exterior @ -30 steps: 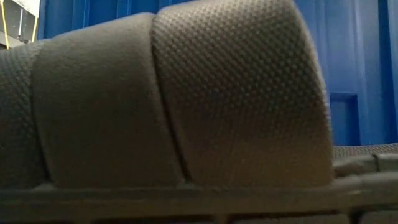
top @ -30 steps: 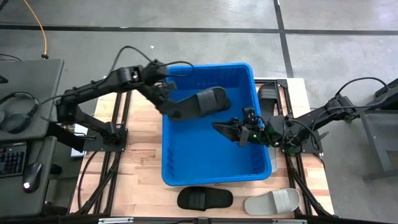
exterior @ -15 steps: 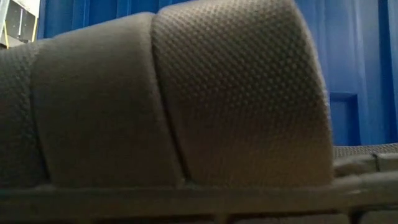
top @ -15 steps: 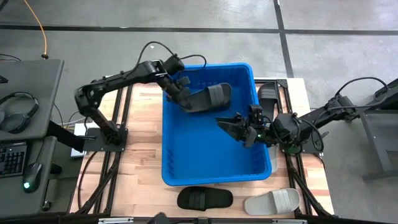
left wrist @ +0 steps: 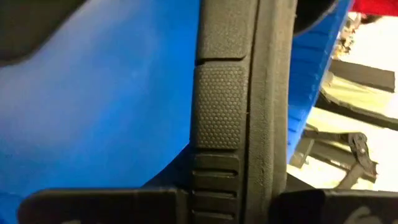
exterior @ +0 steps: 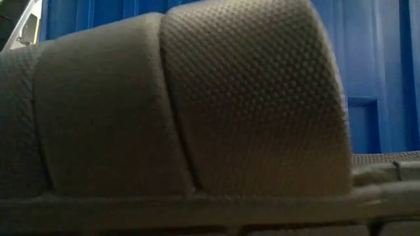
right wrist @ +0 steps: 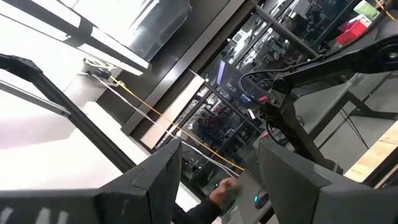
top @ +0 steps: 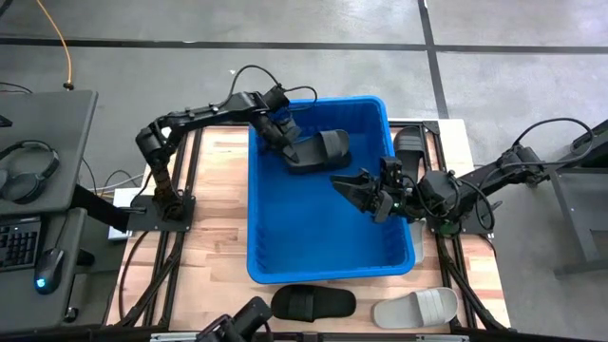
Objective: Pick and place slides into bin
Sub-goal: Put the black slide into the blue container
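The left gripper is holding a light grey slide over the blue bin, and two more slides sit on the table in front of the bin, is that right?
Not quite. The slide in the left gripper is black, not light grey, as the high view shows. It is held over the blue bin, and two more slides do lie in front of the bin.

Both arms are dark, near-black, built from slim tubular links joined by thicker rounded joint housings. The left arm point(top: 195, 116) rises from a black base plate bolted beside the bin point(top: 285, 256), on the bin's left. A thin black cable loops above its forearm. The right arm point(top: 494, 171) has a similar black cable arching over its link, on the bin's right. Small green indicator lights show on the wrist housing of the right pincer point(top: 353, 190). Each pincer has two dark, flat-sided fingers point(right wrist: 155, 180). In the left wrist view, a matte black finger bar point(left wrist: 106, 202) with squared edges is visible.
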